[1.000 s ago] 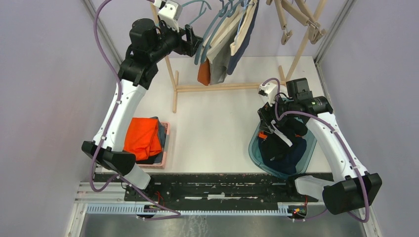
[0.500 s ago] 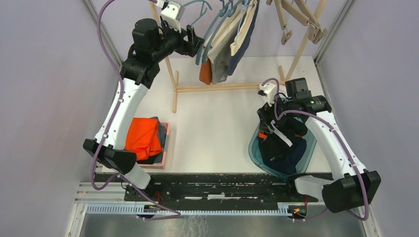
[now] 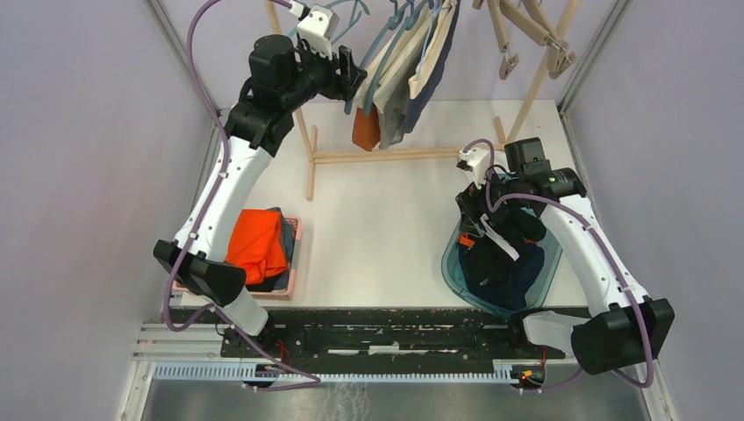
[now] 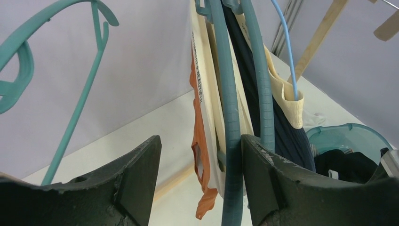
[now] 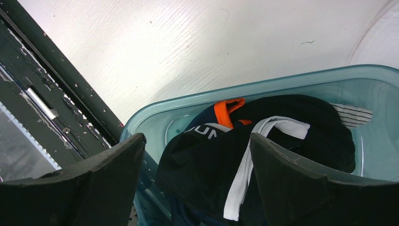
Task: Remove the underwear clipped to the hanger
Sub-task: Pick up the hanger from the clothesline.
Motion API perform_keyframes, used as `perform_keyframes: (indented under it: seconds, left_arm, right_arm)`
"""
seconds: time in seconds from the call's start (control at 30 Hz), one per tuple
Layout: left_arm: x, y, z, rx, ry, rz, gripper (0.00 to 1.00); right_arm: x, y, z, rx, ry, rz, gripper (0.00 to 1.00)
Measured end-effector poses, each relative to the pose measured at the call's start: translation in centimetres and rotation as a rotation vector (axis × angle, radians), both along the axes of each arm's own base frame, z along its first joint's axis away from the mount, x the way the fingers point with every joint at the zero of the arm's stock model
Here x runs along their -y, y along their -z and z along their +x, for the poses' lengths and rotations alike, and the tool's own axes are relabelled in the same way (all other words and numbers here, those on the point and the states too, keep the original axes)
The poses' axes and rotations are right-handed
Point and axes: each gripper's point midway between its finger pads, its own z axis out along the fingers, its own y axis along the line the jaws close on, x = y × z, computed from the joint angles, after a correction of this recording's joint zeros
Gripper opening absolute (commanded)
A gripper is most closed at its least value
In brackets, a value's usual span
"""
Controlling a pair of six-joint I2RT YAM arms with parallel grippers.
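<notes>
Several underwear hang clipped on teal hangers (image 3: 386,39) at the top centre: orange (image 3: 363,129), grey (image 3: 392,118), cream (image 3: 428,61) and navy (image 3: 432,96). My left gripper (image 3: 354,74) is open, raised at the hangers' left side. In the left wrist view the gripper (image 4: 200,137) has one teal hanger arm (image 4: 230,117) between its fingers, close to the right finger, with orange underwear (image 4: 196,108), cream underwear (image 4: 207,70) and navy underwear (image 4: 287,136) behind. My right gripper (image 3: 478,215) is open and empty over a teal basin (image 3: 452,263) holding dark underwear (image 5: 207,160).
A pink tray (image 3: 296,230) with a folded bright-orange cloth (image 3: 257,246) lies at the near left. The wooden rack base (image 3: 386,155) crosses the back of the table. Wooden clip hangers (image 3: 526,35) hang at the top right. An empty teal hanger (image 4: 80,94) hangs left of my left gripper.
My left arm has moved right and slightly down, bringing its open gripper onto the teal hangers. The right arm has barely moved.
</notes>
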Motion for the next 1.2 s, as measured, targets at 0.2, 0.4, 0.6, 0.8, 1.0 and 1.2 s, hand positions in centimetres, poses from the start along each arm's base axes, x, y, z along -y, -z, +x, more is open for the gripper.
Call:
perform_keyframes:
  seconds: [0.2, 0.4, 0.6, 0.8, 1.0, 1.2]
  left_arm:
    - [0.1, -0.2, 0.4, 0.008, -0.026, 0.001, 0.62]
    - [1.7, 0.8, 0.9, -0.001, -0.017, 0.023, 0.57]
    - [2.8, 0.8, 1.3, -0.002, -0.010, 0.026, 0.53]
    - [2.6, -0.6, 1.5, 0.035, -0.022, 0.021, 0.50]
    - [2.6, -1.1, 1.9, 0.051, -0.033, 0.025, 0.44]
    - [3.2, -0.5, 2.4, 0.044, -0.031, 0.033, 0.38]
  right_arm:
    - [0.0, 0.1, 0.0, -0.003, -0.002, -0.002, 0.91]
    - [0.0, 0.2, 0.1, -0.007, -0.003, -0.003, 0.91]
    - [0.0, 0.3, 0.1, -0.010, -0.003, -0.004, 0.91]
    - [0.0, 0.4, 0.1, -0.013, -0.003, -0.005, 0.91]
    - [0.0, 0.5, 0.0, -0.020, -0.004, -0.006, 0.91]
    - [-0.1, 0.5, 0.0, -0.021, -0.009, -0.007, 0.91]
